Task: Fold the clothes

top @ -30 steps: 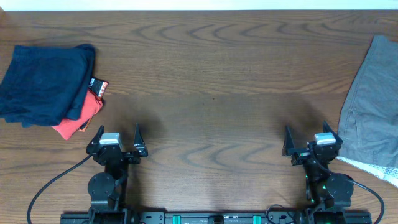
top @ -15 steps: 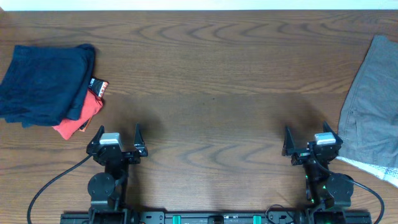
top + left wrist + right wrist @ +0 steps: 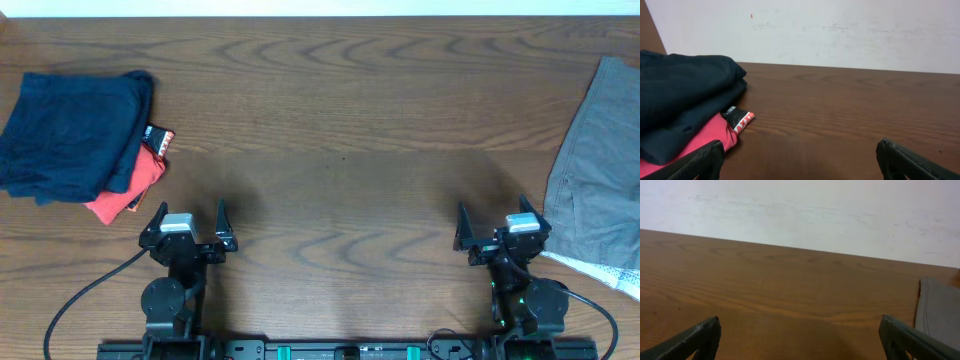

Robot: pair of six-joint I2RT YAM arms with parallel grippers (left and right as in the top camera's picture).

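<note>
A dark wooden table [image 3: 340, 120] runs back to a plain white wall [image 3: 840, 30], and its middle is bare. The right gripper [image 3: 491, 208] sits at the near edge with its fingers spread wide and nothing between them. The left gripper [image 3: 190, 210], well apart from it along the same edge, is spread just as wide and equally empty.

The grey garment [image 3: 600, 170] lies unfolded just beside the right gripper on its outer side, running away towards the wall and past the table's edge. Far across from the right gripper, beyond the left one, the navy shorts [image 3: 65, 135] lie folded on top of a red garment [image 3: 130, 190] with a small black and red tag [image 3: 158, 140] poking out.

The grey piece looks like the next one to fold. The right gripper should probably take it by the near hem or a corner, pinching one layer only. It should then drag the cloth low across the wood to the bare middle, so the cloth spreads rather than bunches. Once the cloth is there, the left gripper can take the opposite corner and pull it flat before any crease is set.
</note>
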